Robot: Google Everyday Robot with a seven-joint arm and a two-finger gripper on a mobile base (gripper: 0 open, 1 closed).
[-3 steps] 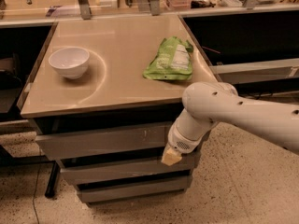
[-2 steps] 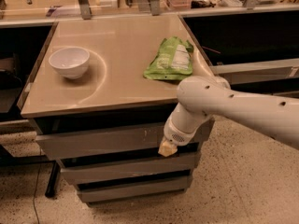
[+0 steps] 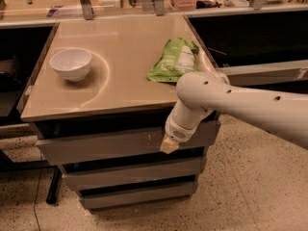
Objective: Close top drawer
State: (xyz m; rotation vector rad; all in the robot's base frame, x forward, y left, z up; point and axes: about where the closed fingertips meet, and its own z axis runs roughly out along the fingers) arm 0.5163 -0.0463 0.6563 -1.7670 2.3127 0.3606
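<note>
While the top drawer sits below the tabletop front edge, the gripper meets its panel near the right end; whether it is open cannot be told.

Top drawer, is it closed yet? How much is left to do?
Can't tell whether it is closed. Done: the gripper is right up against the front panel of the top drawer, near its right end. In hand: it looks like it is pushing the panel in. Left: the top drawer sits above the drawer below, with a dark gap under the counter, but whether it needs any more pushing can't be told.
</note>
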